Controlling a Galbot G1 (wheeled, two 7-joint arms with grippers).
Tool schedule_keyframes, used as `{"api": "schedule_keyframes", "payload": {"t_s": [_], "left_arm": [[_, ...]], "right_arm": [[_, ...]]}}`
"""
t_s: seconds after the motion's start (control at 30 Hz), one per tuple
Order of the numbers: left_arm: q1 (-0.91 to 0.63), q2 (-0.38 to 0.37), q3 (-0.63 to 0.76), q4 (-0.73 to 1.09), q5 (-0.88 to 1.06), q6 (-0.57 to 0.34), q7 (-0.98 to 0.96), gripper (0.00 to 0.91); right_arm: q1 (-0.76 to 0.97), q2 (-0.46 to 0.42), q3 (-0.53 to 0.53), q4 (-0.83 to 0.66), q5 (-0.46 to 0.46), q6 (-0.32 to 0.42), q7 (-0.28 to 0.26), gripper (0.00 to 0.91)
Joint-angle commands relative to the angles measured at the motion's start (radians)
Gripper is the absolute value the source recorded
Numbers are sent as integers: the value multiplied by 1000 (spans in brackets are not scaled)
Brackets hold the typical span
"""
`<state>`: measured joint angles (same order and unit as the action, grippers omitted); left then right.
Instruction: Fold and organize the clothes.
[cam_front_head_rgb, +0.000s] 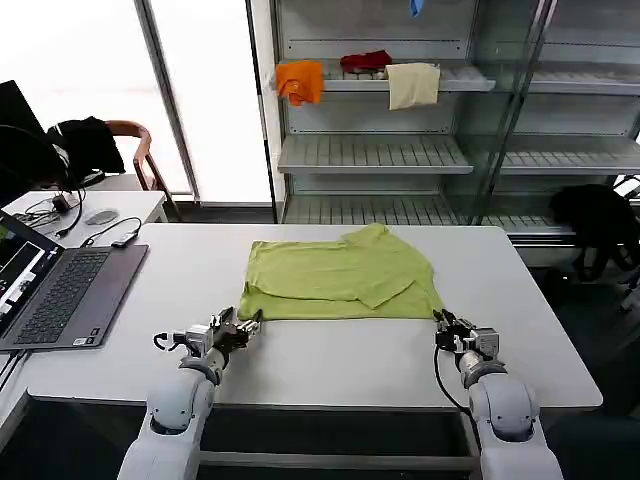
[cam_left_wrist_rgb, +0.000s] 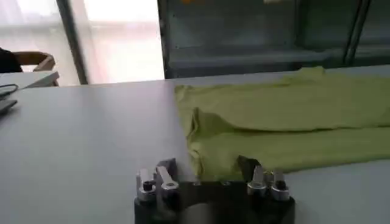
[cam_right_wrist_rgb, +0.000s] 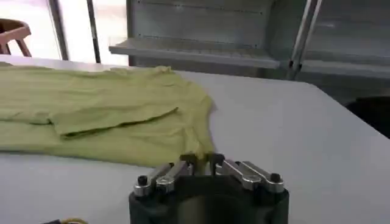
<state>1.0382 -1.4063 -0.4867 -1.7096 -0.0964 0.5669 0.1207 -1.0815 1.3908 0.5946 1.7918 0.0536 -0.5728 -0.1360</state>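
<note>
Both arms extended low over the counter (cam_front_head_rgb: 330, 360): left gripper (cam_front_head_rgb: 247, 325) fingers spread wide at the T-shirt (cam_front_head_rgb: 340, 275) near-left corner, right gripper (cam_front_head_rgb: 441, 322) fingers nearly closed at its near-right corner.

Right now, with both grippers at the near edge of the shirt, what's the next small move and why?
Probably close the left gripper on the shirt's near left corner. Its fingers are open with the hem between them, while the right gripper looks shut at the near right corner, so lifting both corners could start a fold away from the robot.
</note>
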Motion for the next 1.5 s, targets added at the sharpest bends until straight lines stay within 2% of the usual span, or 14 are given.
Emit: {"api": "schedule_keyframes", "payload": {"t_s": [0.03, 0.27, 0.43, 0.63, 0.83, 1.13, 1.5], "left_arm": [[1, -1, 0, 5, 5, 1, 0, 10], [11, 1, 3, -1, 9, -1, -1, 0], [41, 17, -6, -37, 32, -23, 22, 0], [140, 73, -32, -164, 0, 0, 46, 0], [320, 134, -78, -327, -110, 11, 47, 0], [493, 137, -107, -467, -155, 10, 21, 10], [542, 125, -109, -501, -121, 10, -22, 20]], "right_arm": [[-14, -2, 1, 29, -2, -4, -2, 0], [-45, 1, 2, 48, -2, -5, -8, 0], [-148, -7, -2, 168, 9, -6, -9, 0], [-339, -32, -18, 331, 43, -7, 21, 0], [-465, -32, -29, 430, 44, -8, 46, 0], [-531, -30, -39, 481, 17, -7, 19, 0], [-535, -36, -32, 473, 5, -6, 20, 0]]}}
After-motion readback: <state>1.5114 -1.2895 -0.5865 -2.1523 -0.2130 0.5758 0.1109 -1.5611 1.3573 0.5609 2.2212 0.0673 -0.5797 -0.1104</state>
